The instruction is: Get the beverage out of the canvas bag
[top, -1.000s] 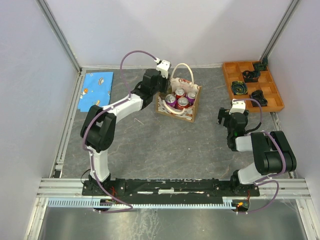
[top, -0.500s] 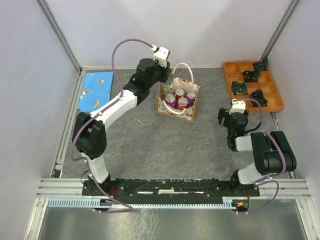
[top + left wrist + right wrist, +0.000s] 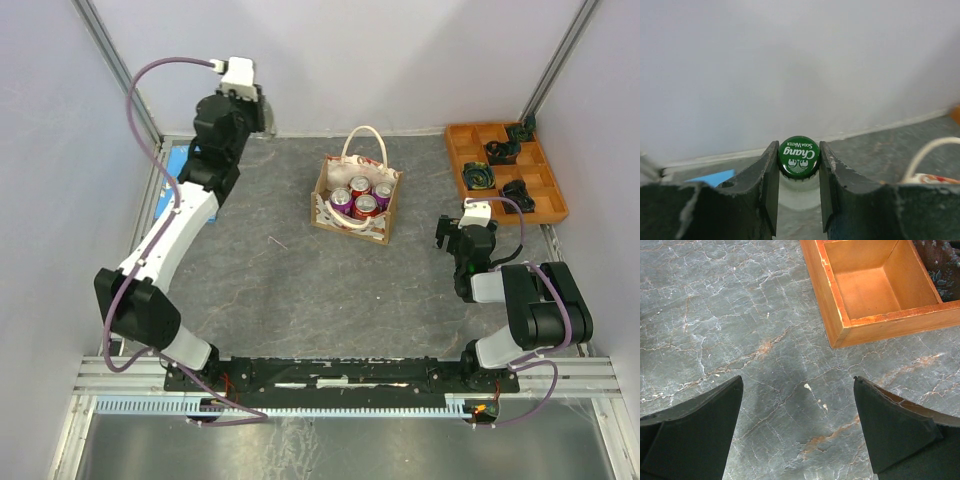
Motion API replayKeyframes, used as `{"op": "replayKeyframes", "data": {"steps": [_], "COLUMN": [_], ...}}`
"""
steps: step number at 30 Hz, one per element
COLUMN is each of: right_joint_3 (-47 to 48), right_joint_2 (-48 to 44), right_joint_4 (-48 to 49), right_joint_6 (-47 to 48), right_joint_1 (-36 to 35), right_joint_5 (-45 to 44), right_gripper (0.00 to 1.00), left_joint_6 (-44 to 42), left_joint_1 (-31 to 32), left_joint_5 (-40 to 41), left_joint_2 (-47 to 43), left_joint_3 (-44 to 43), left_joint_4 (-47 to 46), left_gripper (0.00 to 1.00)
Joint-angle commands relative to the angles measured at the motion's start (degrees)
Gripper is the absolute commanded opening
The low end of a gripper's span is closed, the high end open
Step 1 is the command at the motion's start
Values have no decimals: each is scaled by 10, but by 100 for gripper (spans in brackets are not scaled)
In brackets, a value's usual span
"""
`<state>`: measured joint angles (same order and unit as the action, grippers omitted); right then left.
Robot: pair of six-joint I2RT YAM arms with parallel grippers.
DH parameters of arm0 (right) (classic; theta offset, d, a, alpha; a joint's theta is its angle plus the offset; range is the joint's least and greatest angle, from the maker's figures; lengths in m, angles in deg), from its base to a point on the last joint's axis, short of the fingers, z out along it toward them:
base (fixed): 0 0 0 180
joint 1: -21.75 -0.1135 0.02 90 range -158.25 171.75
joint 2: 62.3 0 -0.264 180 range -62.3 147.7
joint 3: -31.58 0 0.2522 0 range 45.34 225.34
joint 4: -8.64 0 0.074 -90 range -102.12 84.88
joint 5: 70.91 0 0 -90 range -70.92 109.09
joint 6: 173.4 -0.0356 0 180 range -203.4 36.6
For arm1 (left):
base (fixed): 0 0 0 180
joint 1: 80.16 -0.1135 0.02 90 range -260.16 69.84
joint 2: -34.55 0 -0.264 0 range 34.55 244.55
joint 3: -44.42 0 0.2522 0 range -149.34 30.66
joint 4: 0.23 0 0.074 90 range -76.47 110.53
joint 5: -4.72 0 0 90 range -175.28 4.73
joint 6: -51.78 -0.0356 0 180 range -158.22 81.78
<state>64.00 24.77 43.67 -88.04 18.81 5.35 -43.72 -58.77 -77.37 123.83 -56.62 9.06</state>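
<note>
The bottle, clear glass under a green crown cap printed Chang Soda Water, is out of the canvas bag and hangs in the left gripper at the far-left corner of the table, well apart from the bag, which stands mid-table with four cans inside. The left claw is closed narrow on the bottle, its two dark fingers pinching the round cap and the top of the neck from either side. That is the weak point: the contact looks small and sits on a smooth, round surface, while the whole weight of the glass hangs below it, so a quick swing or a hard stop could let the bottle twist or slide out and drop onto the hard tabletop. The wrist is also close to the back wall and the corner frame post, so a careless sweep there could knock the bottle. Setting it down carries its own risk, since a tall, narrow bottle released at a tilt, or half on the blue cloth beneath the arm, would likely topple. The right gripper is spread wide over bare table just beside the orange tray, too far away to steady anything.
</note>
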Motion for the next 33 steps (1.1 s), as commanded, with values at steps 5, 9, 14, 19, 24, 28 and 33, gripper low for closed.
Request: {"op": "replayKeyframes", "data": {"steps": [5, 9, 14, 19, 24, 28, 33], "right_joint_3": [18, 18, 18, 18, 18, 18, 18], "right_joint_2": [-5, -5, -5, -5, -6, -6, -6], "right_joint_4": [15, 15, 14, 14, 14, 15, 14], "right_joint_6": [1, 2, 2, 2, 2, 2, 2], "right_joint_1": [2, 2, 2, 1, 2, 2, 1], "right_joint_5": [3, 4, 4, 4, 4, 4, 4], "right_gripper": [99, 99, 99, 99, 99, 99, 99], "left_joint_6": [36, 61, 73, 80, 91, 86, 72], "left_joint_1": [-53, -53, -53, -53, -52, -51, -50], "left_joint_5": [-15, -31, -56, -74, -91, -97, -105], "left_joint_2": [-44, -31, -17, 13, 48, 67, 85], "left_joint_3": [55, 105, 184, 235, 248, 244, 250], "left_joint_4": [-123, -156, -247, -321, -357, -361, -371], "left_gripper": [3, 3, 3, 3, 3, 3, 3]}}
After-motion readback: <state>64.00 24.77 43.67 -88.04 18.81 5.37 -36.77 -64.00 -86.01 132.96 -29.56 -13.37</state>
